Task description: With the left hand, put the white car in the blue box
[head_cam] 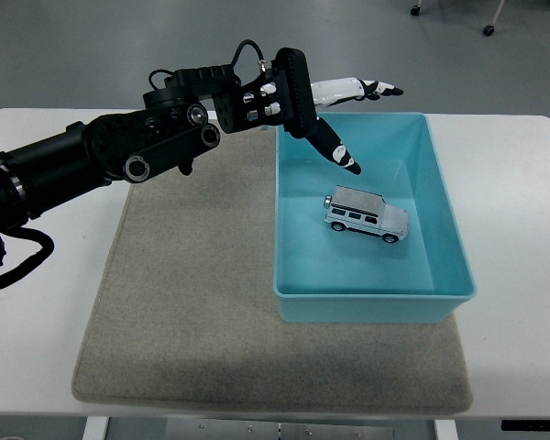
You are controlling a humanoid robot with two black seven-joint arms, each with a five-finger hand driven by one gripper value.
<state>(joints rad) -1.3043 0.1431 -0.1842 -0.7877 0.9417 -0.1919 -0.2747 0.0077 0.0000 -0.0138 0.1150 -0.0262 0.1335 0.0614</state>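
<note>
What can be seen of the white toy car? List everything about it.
The small white toy car is a boxy off-roader shape with dark windows, dark wheels and a flat roof; it looks like painted metal or plastic. It stands upright on its wheels on the floor of the light blue plastic box, roughly central, clear of the walls. Nothing grips it: the left hand hovers above with fingers spread.
</note>
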